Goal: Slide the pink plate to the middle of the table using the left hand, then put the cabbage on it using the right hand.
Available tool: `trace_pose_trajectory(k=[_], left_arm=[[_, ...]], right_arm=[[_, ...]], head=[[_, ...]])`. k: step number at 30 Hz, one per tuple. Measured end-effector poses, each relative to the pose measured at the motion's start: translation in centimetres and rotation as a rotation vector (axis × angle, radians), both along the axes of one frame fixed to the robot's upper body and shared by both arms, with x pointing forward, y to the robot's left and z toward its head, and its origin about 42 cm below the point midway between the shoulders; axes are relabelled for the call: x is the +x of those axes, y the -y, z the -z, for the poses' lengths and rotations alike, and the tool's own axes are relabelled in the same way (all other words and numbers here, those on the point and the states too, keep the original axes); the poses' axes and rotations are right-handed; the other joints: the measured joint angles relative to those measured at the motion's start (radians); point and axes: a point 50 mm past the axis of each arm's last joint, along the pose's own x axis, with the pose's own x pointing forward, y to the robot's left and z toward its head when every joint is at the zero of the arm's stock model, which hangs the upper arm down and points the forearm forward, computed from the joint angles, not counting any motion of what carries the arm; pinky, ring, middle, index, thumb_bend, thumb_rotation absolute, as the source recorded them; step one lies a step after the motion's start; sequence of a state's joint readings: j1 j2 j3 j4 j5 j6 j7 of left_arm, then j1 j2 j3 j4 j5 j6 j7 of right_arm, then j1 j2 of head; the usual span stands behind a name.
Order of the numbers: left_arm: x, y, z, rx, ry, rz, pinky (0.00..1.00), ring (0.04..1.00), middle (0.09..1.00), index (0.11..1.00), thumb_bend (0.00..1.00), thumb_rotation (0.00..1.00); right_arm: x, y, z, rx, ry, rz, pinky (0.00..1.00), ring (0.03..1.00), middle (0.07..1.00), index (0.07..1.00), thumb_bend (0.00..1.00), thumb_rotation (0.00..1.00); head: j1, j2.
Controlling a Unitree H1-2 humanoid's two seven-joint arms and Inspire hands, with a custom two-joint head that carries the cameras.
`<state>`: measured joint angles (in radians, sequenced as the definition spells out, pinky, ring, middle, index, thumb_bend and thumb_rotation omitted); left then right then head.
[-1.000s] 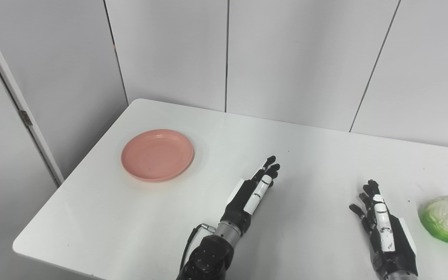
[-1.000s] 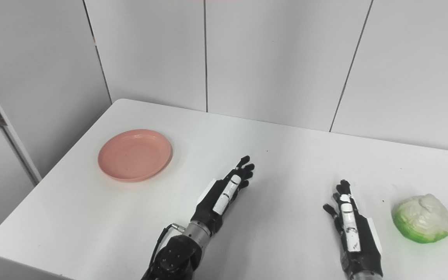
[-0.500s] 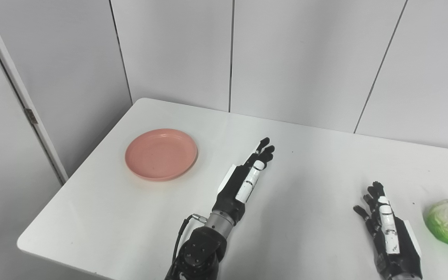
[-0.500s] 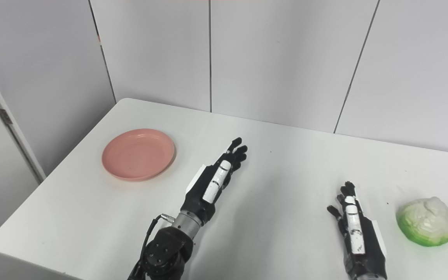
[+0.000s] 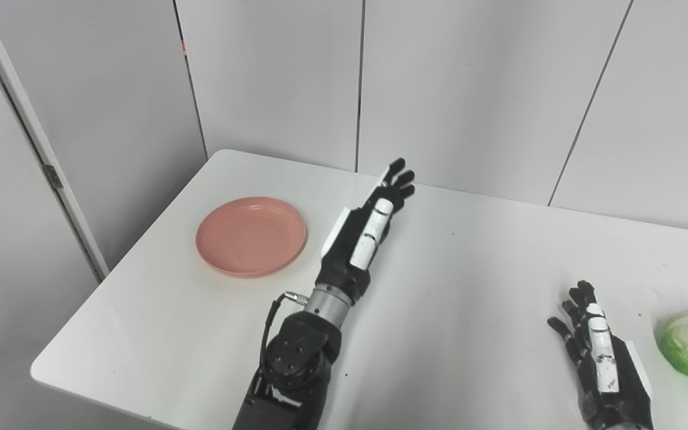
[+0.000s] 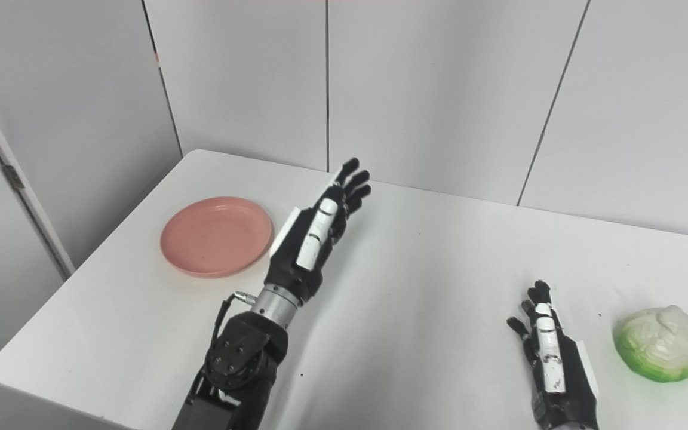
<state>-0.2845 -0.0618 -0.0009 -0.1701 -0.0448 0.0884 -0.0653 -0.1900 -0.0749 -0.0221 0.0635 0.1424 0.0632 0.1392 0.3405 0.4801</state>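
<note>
Far left of the frame: grey wall panel with a small hinge (image 5: 53,177). Left of centre, on the white tabletop (image 5: 451,280): pink plate (image 5: 251,235), flat, nothing on it, near the left edge. Just right of the plate, apart from it: left hand (image 5: 365,230), raised above the surface, fingers (image 5: 401,179) straight and slightly spread toward the back wall, holding nothing, thumb side up. Below it, down to the bottom edge: black forearm with a metal wrist ring and a thin cable loop (image 5: 277,301). Centre of the tabletop bare. Lower right: right hand (image 6: 550,358), low over the surface, fingers extended and apart, nothing in its grasp. Just right of that hand, not touching it: cabbage (image 6: 659,342), pale on top, bright green at the base, resting near the right edge of the frame. Behind everything: grey wall panels (image 5: 475,89) with dark vertical seams.
</note>
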Motion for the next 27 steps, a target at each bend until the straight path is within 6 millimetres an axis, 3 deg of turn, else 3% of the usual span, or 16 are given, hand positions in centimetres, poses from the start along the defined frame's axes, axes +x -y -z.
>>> trace_pose_trajectory(k=[27], left_arm=[[1.7,-11.2,-3.0,0.037,0.061,-0.312,0.94,0.932,0.944,0.941,0.50,1.00]], right_arm=[[0.0,0.0,-0.1,-0.014,0.003,-0.004,1.00,1.000,1.000,1.000,0.17,1.00]], head=[[0.023,0.000]])
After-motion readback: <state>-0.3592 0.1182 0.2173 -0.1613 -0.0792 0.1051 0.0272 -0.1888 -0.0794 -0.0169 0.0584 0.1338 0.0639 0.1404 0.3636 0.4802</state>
